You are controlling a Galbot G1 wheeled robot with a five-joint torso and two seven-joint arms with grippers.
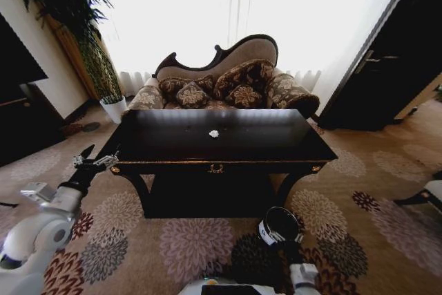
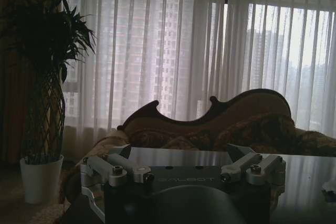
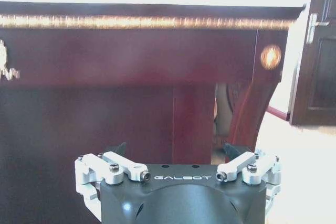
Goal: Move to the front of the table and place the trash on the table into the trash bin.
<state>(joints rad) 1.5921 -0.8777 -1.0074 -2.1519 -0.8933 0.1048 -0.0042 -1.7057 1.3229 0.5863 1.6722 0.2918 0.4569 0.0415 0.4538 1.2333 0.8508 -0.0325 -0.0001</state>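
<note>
Room: Patterned carpet, sheer curtains, a carved sofa behind the table, a potted plant off the table's left end.
Table: dark, glossy, rectangular, with gold-dotted trim and curved legs; you stand at its front, facing its long edge.
Trash: one small white crumpled wad lies near the table's centre.
Trash bin: round, dark, white-labelled; on the carpet below the table's front edge, right of centre.
Left gripper: jaws spread open, empty, at the table's front-left corner, well above top height.
Right gripper: jaws apart, empty, low before the table's front apron.
Key relation: you find the wad beyond and right of the left jaws; the left arm looks better placed.
</note>
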